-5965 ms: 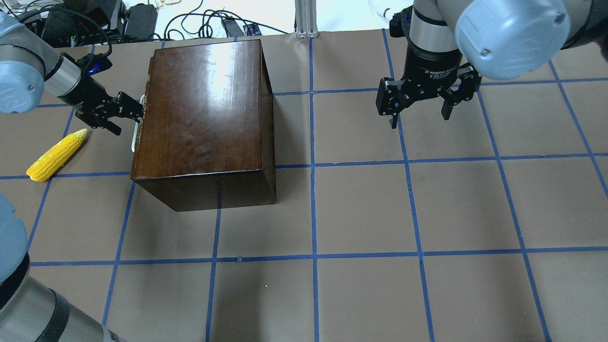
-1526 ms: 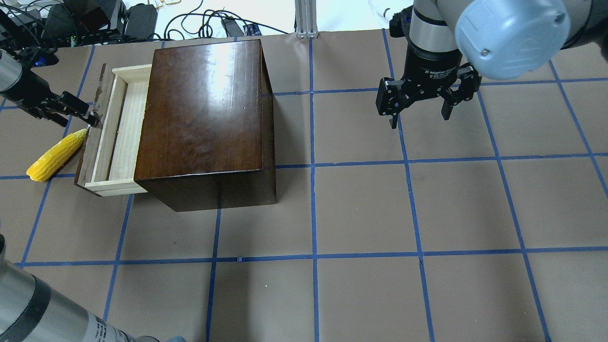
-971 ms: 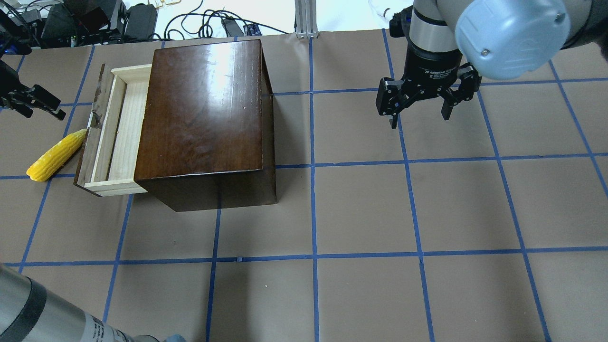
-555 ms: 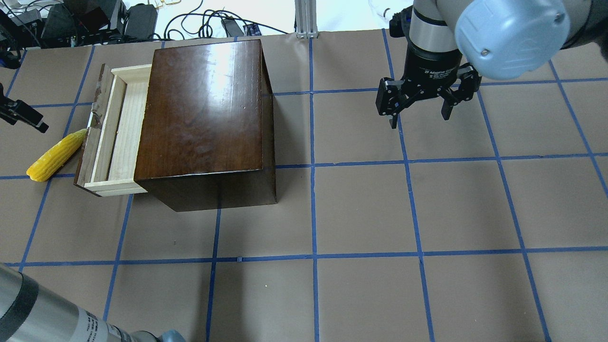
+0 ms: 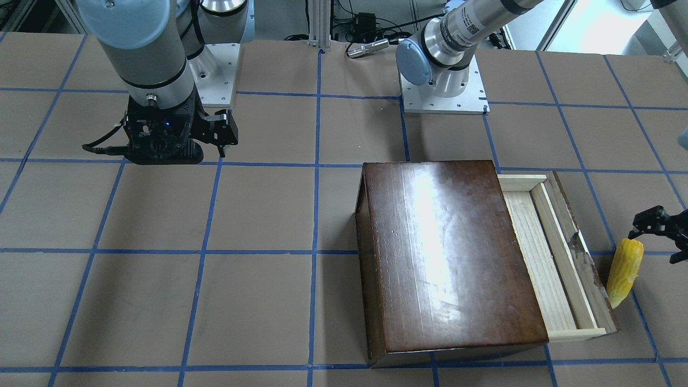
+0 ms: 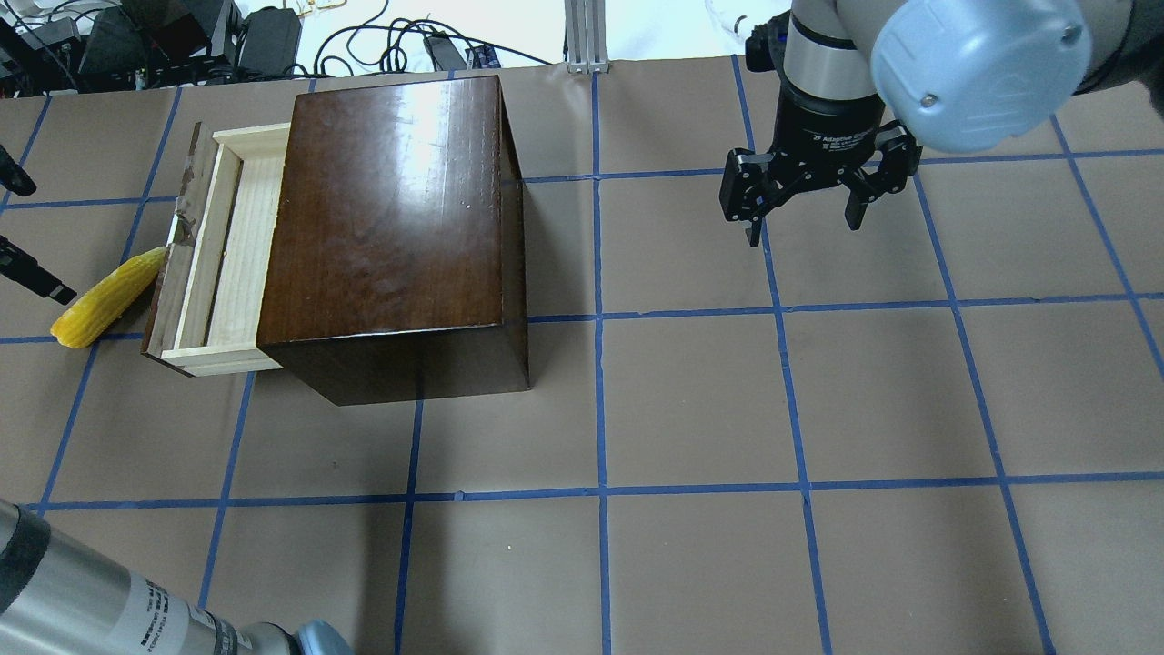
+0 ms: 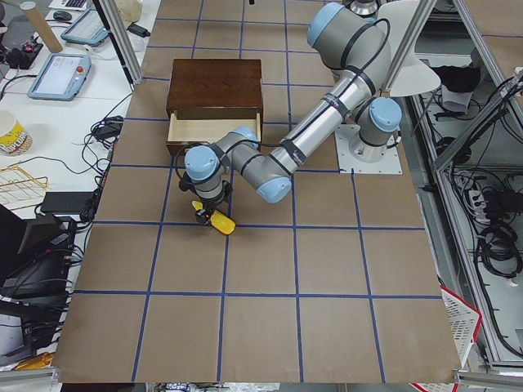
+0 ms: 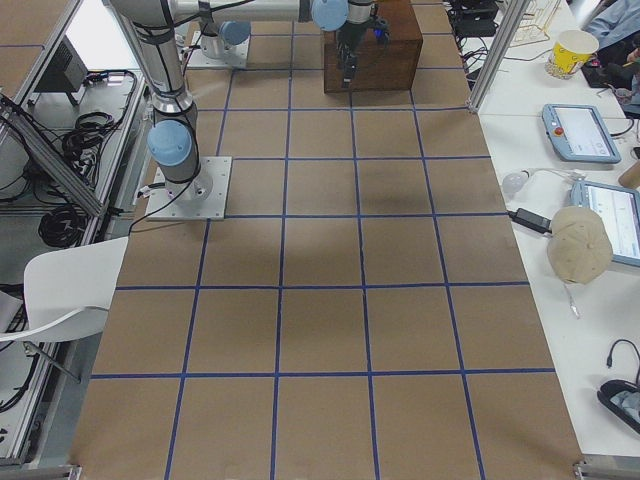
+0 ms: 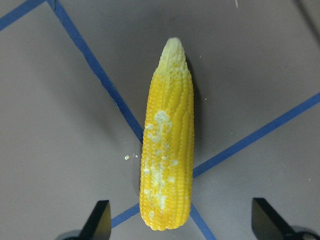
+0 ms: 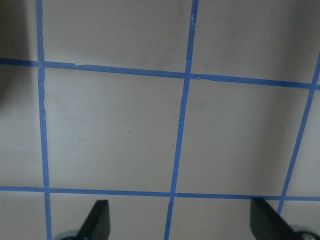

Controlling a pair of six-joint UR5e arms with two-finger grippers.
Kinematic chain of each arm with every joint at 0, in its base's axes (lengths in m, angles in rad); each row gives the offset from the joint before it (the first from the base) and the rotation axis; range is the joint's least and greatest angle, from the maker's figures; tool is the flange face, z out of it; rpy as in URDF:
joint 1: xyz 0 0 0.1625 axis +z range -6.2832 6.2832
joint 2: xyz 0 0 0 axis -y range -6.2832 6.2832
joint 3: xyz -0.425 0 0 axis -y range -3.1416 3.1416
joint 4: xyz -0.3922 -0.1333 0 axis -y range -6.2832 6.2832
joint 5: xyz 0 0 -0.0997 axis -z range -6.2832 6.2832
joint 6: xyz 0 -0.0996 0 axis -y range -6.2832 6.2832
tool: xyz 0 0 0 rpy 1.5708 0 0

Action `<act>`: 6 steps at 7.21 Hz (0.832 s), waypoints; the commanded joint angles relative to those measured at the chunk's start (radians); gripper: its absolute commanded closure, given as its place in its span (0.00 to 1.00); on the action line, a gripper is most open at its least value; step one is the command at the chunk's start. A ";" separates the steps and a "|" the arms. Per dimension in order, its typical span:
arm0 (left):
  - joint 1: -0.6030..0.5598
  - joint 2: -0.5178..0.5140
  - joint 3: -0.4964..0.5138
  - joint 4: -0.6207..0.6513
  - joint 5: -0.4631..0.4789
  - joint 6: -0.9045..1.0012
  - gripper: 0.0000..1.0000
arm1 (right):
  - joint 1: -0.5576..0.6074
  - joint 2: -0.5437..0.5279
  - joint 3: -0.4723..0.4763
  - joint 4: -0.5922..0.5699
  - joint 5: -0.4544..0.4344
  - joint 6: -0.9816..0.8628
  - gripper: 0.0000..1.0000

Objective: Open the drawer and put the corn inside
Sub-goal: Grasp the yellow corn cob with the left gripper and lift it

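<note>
Left hand (image 9: pixel 182 222) hangs over the one corn (image 9: pixel 167 150) on my screen, its two fingers spread wide to either side of the cob's thick end and gripping nothing. That single yellow cob lies flat on the brown worktop (image 6: pixel 691 400), outside the drawer (image 6: pixel 227 246), with its paler tip right up against the worn dark front panel; I cannot tell whether they touch. The one drawer stands pulled out from the one glossy dark box (image 6: pixel 391 209), showing its pale wooden floor. My second hand, the right hand (image 6: pixel 805 232), is also spread wide and holds nothing, poised above bare worktop well apart from the box.
</note>
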 commanded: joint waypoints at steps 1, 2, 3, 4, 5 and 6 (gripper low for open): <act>0.017 -0.042 -0.015 0.018 -0.002 0.093 0.00 | 0.000 0.000 0.000 0.000 0.000 0.000 0.00; 0.017 -0.060 -0.012 0.018 -0.001 0.100 0.00 | 0.000 0.000 0.000 0.000 0.000 0.000 0.00; 0.017 -0.073 -0.012 0.036 -0.001 0.103 0.00 | 0.000 0.000 0.000 0.000 0.000 0.000 0.00; 0.017 -0.083 -0.011 0.039 -0.001 0.103 0.00 | 0.000 0.000 0.000 0.000 0.000 0.000 0.00; 0.017 -0.093 -0.002 0.039 -0.001 0.100 0.00 | 0.000 0.000 0.000 0.000 0.000 0.000 0.00; 0.017 -0.102 0.002 0.039 0.001 0.096 0.13 | 0.000 0.000 0.000 0.000 0.000 0.000 0.00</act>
